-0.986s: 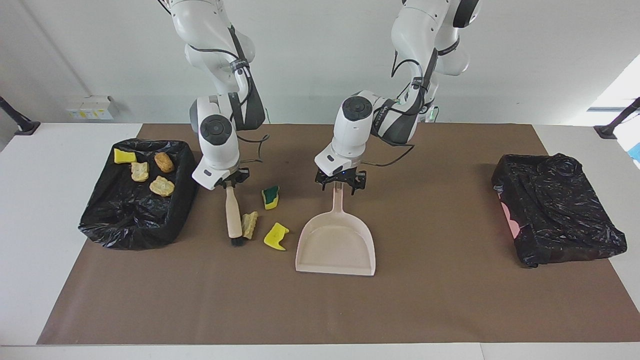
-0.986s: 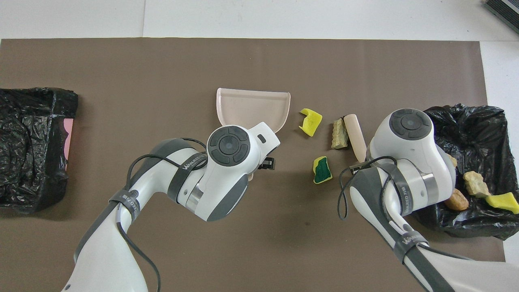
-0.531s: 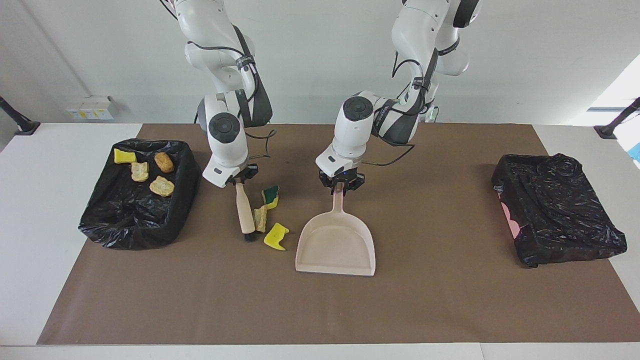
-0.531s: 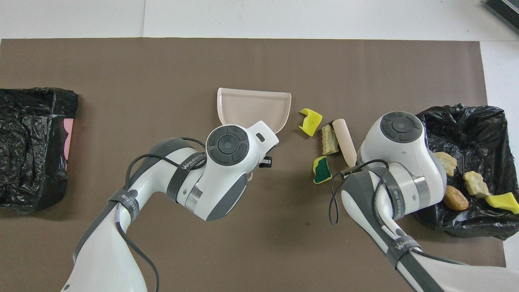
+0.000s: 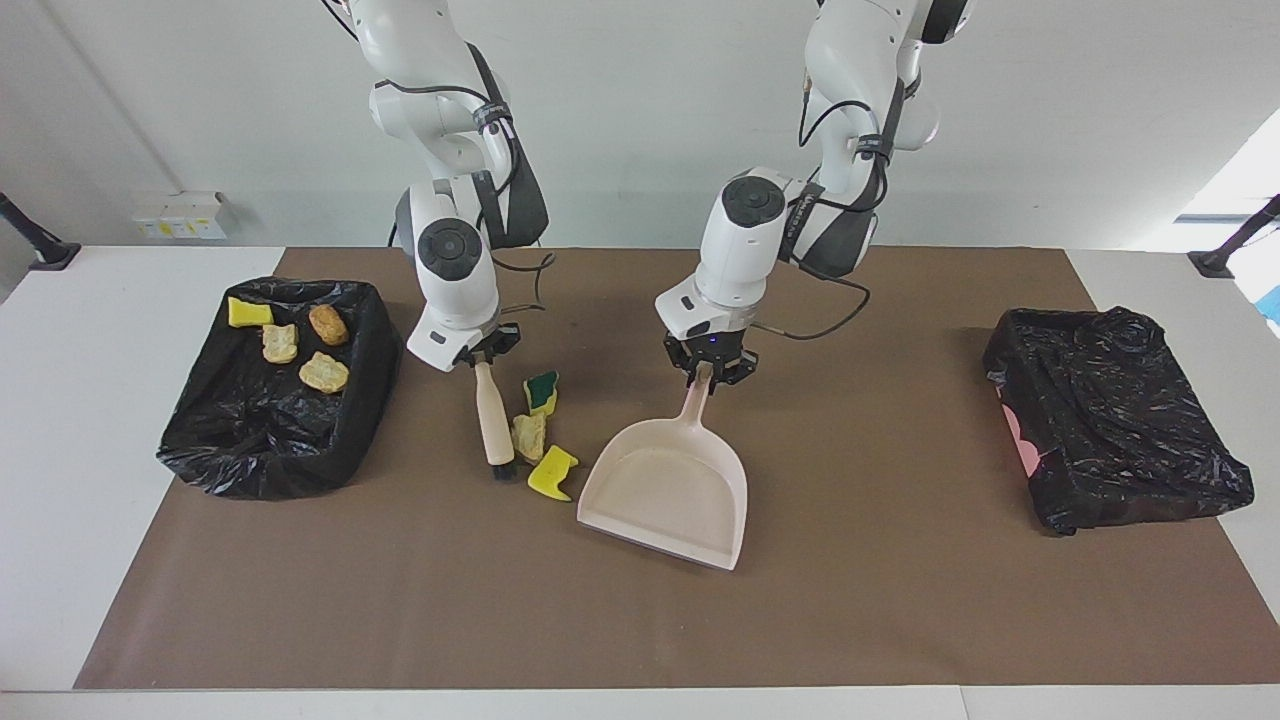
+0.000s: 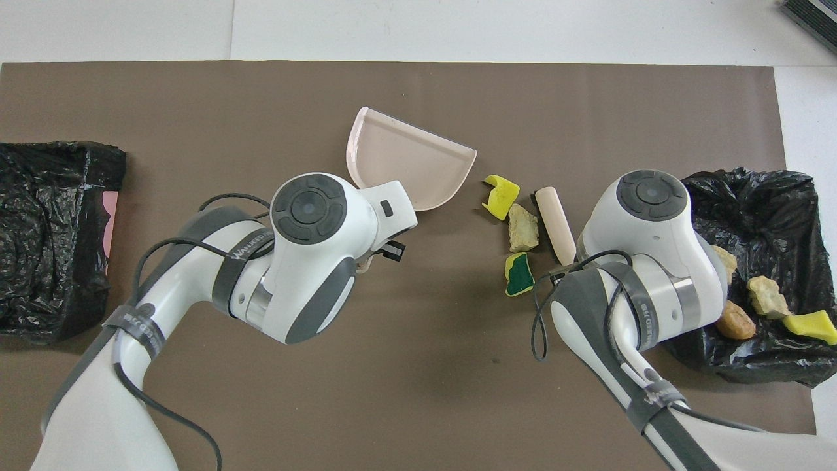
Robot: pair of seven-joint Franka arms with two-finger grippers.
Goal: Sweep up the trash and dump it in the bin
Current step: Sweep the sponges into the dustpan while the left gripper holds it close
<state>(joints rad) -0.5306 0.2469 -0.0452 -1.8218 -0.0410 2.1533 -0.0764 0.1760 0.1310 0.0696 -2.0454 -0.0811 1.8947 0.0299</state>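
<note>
Tilting dustpan [image 5: 668,487] in left gripper [image 5: 708,374]

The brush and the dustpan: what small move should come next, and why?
Probably the right gripper should push the brush toward the dustpan. Three scraps lie on the mat between the brush and the pan. The left gripper holds the pan's handle, with its mouth turned partly toward them.

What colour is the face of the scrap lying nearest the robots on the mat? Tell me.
Dark green, on a yellow sponge scrap; the overhead view shows it best.
</note>
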